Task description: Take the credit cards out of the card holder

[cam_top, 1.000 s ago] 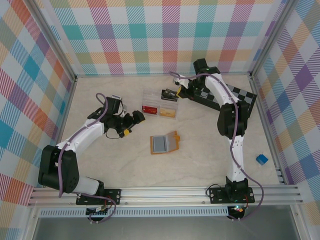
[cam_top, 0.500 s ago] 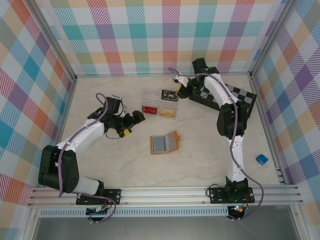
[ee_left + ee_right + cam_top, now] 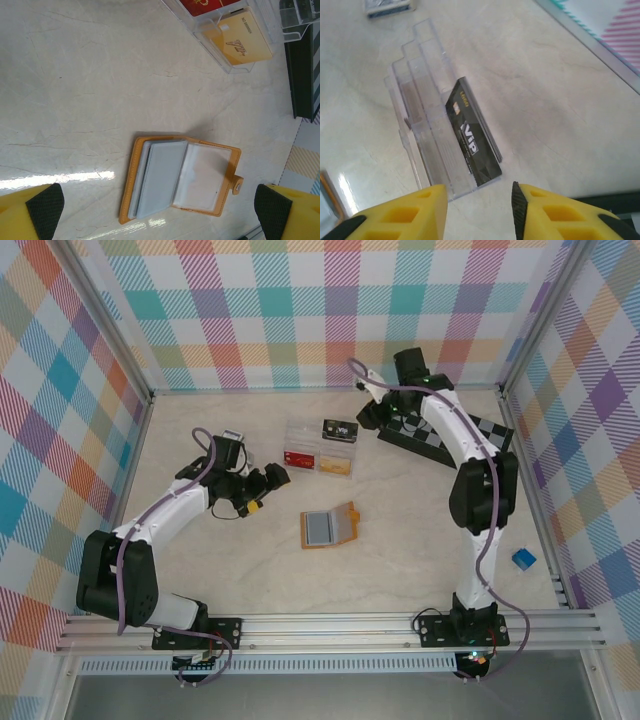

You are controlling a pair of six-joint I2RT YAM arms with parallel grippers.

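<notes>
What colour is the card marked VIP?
The VIP card is black with pale lettering; clearest in the right wrist view.

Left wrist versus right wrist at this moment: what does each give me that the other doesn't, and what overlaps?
Left wrist: the card holder lying open on the table, plus a yellow card and a red card. Right wrist: a black VIP card resting in the rack. Shared: the clear plastic rack and the marble table.
</notes>
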